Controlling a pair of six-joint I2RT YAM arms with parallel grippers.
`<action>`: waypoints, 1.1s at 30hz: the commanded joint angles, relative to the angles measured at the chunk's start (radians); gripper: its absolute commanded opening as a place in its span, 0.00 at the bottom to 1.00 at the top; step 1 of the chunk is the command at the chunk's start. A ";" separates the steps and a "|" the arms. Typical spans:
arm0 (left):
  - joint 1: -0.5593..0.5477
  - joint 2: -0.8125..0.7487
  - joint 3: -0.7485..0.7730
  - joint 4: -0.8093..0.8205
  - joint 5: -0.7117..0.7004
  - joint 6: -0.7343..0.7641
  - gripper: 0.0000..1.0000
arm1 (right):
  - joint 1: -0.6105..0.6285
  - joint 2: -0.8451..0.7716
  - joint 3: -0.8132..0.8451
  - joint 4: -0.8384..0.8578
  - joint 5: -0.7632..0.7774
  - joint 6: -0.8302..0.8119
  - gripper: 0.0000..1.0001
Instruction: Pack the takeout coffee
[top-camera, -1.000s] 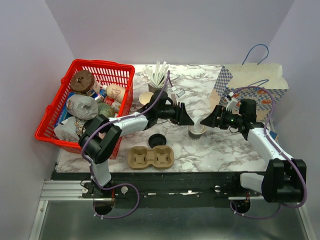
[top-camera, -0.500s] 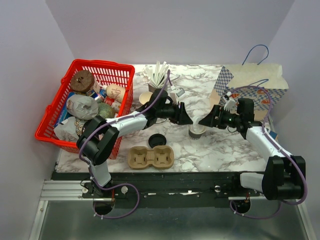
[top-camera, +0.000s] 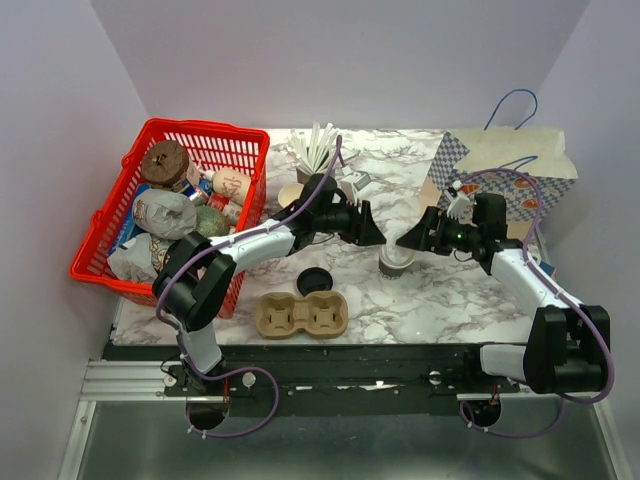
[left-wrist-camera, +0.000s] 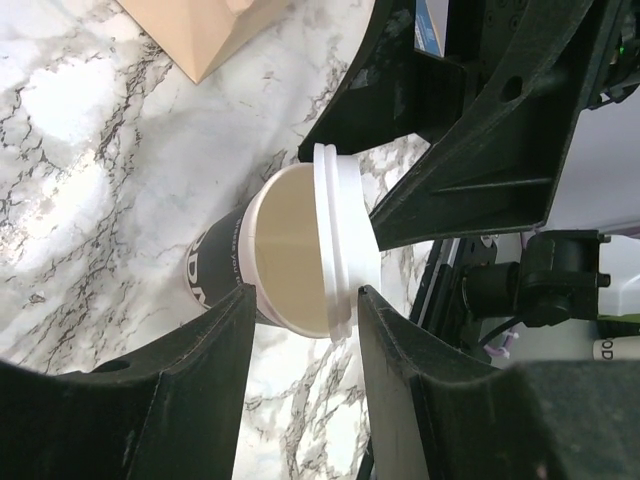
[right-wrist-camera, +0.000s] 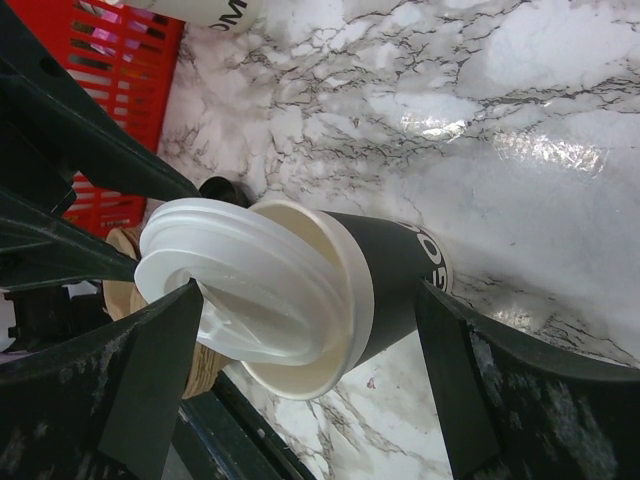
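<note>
Two arms: both of yours meet at the takeout coffee (top-camera: 394, 262), which stands upright mid-way across the marble table (top-camera: 430, 310). It is not in the paper bag (top-camera: 500, 170) off to the right, nor in the cardboard carrier (top-camera: 302, 313) nearer the arm bases.
Lid: the white lid (right-wrist-camera: 240, 285) sits askew, one edge on the rim and the other lifted. The cup's pale inside shows in the left wrist view, so it is not sealed.
Left: the left gripper (left-wrist-camera: 307, 300) has its fingers apart, with the tilted lid's edge between them. You cannot tell whether they press it. It reads as a hold on the lid, so it can be set on the cup.
Right: the right gripper (right-wrist-camera: 308, 290) has its fingers spread wide either side of the lidded top, clamped on nothing. It comes in from the opposite side, likely to seat the lid.
Step, as judged: capping, ahead of any packing.
Next move needs: the lid levelled over the rim, then pressed down evenly with the body held.
Risk: a push on the tilted lid could flip it off or tip the cup. You cannot tell whether it holds liquid.
Leave alone: black lid (top-camera: 314, 280), cream cup (top-camera: 291, 195), red basket (top-camera: 205, 132).
</note>
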 joint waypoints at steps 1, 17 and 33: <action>0.003 -0.009 0.025 -0.012 -0.023 0.022 0.54 | 0.008 0.016 0.027 0.027 0.000 0.005 0.95; 0.025 0.003 -0.005 0.110 0.052 -0.077 0.54 | 0.010 0.021 0.030 0.017 0.005 0.008 0.93; -0.011 0.072 0.077 0.063 0.026 -0.027 0.54 | 0.011 -0.007 0.013 0.007 0.014 -0.003 0.93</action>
